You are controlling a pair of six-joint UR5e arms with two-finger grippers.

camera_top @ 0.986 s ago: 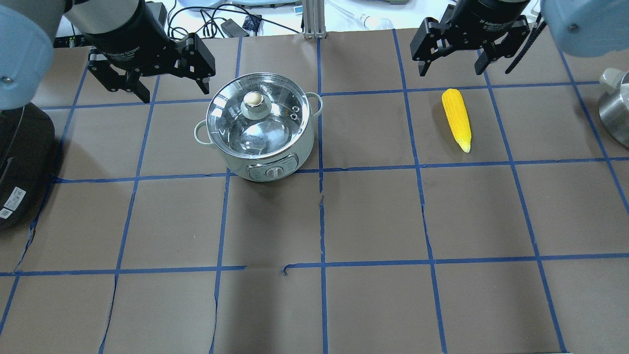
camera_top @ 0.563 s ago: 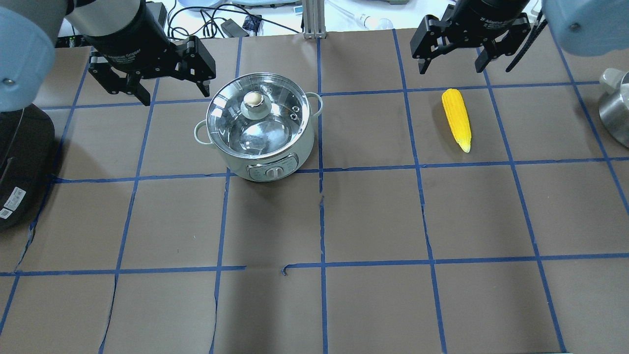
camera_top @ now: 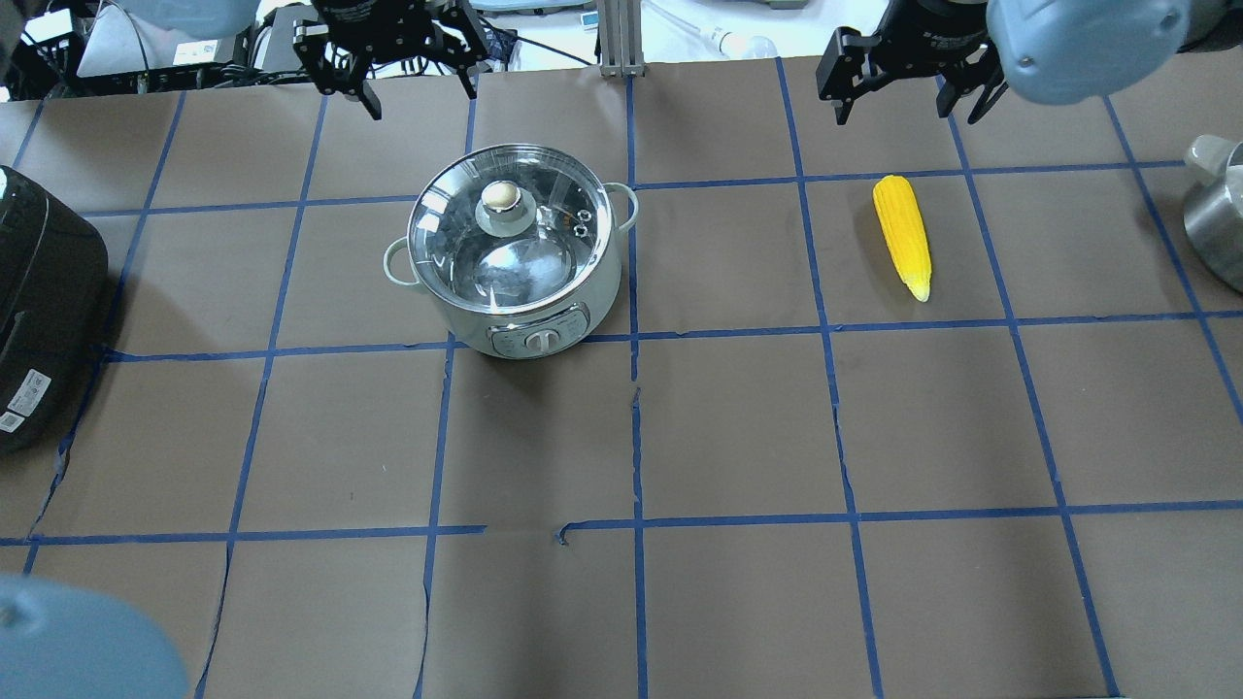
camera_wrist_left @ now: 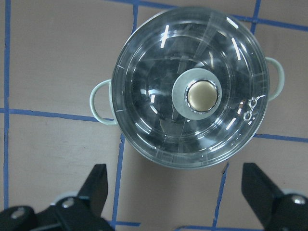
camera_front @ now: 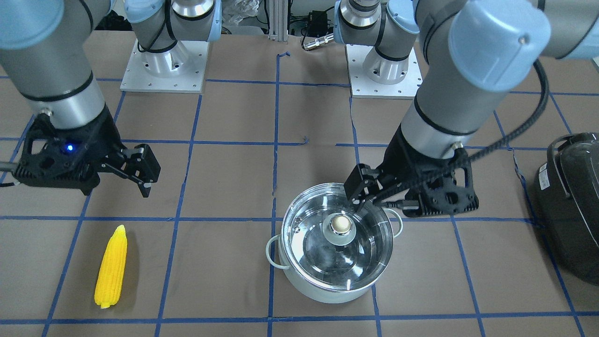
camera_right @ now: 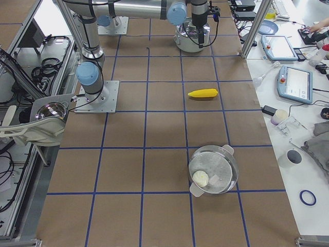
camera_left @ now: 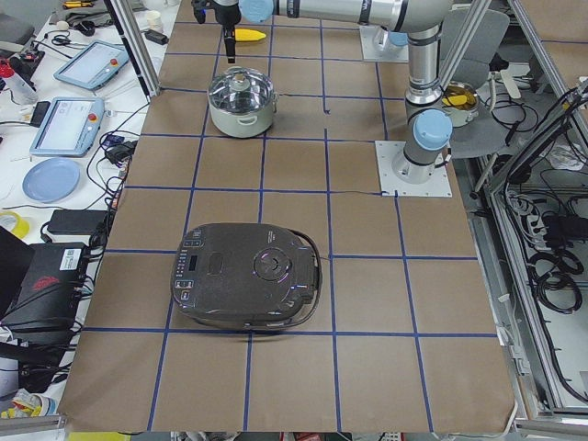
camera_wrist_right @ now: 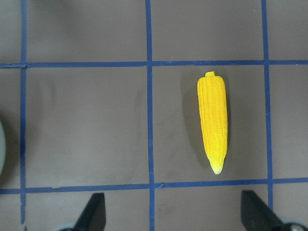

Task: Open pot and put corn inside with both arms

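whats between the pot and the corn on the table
No object. In the overhead view, the stretch from the pot to the corn is only bare brown table paper crossed by blue tape lines.

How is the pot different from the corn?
The pot is round, shiny and silvery; the corn is long, pointy and yellow. The pot stands upright with its glass lid on; the corn lies flat on its side. Both rest on the brown table, with nothing holding them.
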